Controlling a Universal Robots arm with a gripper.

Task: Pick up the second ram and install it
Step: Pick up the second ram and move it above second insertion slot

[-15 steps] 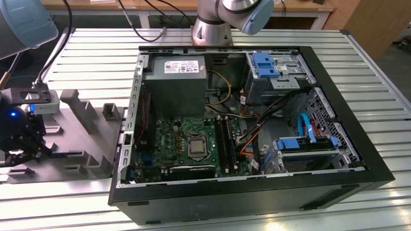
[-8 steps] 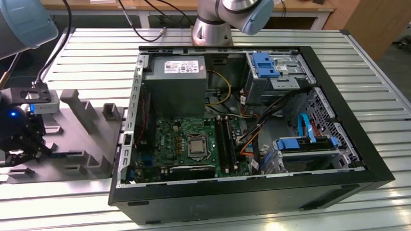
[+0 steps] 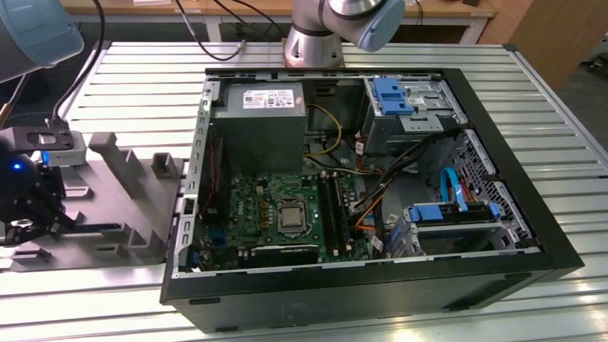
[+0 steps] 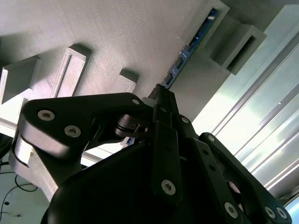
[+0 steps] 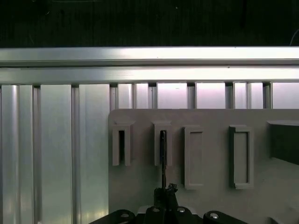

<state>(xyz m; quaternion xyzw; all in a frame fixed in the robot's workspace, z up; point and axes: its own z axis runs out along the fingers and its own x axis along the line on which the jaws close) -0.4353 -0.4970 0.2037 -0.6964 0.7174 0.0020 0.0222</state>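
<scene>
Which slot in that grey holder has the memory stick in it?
The narrow slot in line with the gripper: the second ram runs out of it as a thin dark strip. The other slots show no such strip.

power supply label [image 3: 258, 100], print unreadable

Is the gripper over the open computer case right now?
No, in the exterior view the gripper hangs over the gray holder, which sits outside the computer case on the exterior view's left.
</scene>
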